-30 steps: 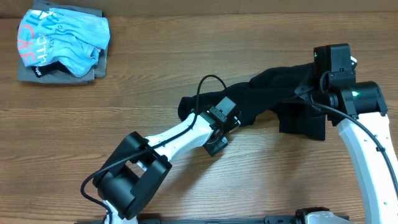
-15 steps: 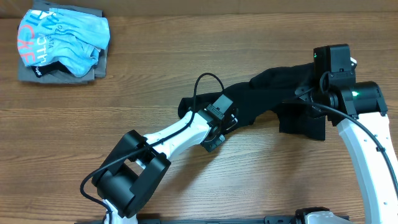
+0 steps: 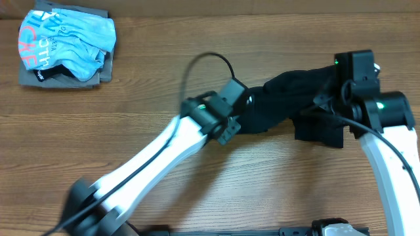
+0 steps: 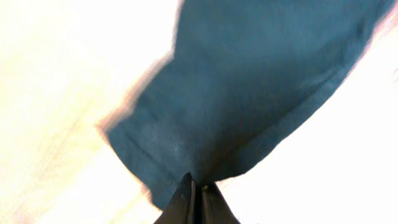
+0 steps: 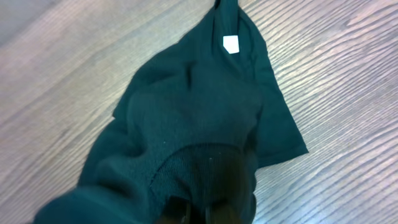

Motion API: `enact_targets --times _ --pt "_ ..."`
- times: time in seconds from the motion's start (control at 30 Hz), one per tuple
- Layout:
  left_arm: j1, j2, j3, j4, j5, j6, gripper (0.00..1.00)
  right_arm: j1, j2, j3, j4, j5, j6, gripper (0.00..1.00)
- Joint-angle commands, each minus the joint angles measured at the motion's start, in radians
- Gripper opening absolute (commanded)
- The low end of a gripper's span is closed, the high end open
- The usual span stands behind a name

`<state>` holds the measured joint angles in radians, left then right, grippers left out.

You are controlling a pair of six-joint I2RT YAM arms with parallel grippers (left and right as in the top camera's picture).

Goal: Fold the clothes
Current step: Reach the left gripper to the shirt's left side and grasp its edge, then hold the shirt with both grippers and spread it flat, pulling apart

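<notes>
Black T-shirt soft, limp, will sag. Your left pincer pinches its edge, right pincer clamps bunched cloth; take corners.

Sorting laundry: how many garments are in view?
3: the black T-shirt at centre-right; the light blue shirt at top left, lying on the grey folded garment. The pile may hide more.

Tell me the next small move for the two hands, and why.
The left hand and right hand are each shut on the black T-shirt, which lies bunched between them, so probably draw them apart to stretch it flat.
</notes>
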<state>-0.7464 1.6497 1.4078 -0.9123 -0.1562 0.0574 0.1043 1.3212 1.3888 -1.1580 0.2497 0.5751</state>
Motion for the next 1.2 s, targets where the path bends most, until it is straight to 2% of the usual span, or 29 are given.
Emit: enact_targets --times 0.0,0.4,0.67,0.77,0.87,1.03,1.17 --pt "0.0 -0.171 0.055 -0.035 -0.097 -0.063 0.04 -0.006 -0.109 0.034 -0.018 0.009 0.001 0.04" --pt "-0.004 -0.534 0.148 -0.136 -0.143 -0.135 0.04 -0.006 -0.348 0.057 -0.162 -0.035 0.0 0.04" --pt "-0.153 -0.707 0.266 -0.158 -0.254 -0.144 0.04 -0.006 -0.39 0.293 -0.372 -0.053 -0.023 0.04" --pt "-0.225 -0.717 0.326 -0.186 -0.335 -0.168 0.04 -0.006 -0.388 0.415 -0.448 -0.076 -0.038 0.04" --pt "-0.242 -0.704 0.338 -0.172 -0.414 -0.171 0.04 -0.006 -0.388 0.489 -0.455 -0.076 -0.037 0.04" --pt "-0.241 -0.61 0.338 -0.109 -0.672 -0.132 0.04 -0.006 -0.362 0.507 -0.348 -0.053 -0.042 0.04" --pt "-0.191 -0.481 0.338 -0.022 -0.716 -0.044 0.04 -0.006 -0.275 0.502 -0.275 0.0 -0.041 0.04"
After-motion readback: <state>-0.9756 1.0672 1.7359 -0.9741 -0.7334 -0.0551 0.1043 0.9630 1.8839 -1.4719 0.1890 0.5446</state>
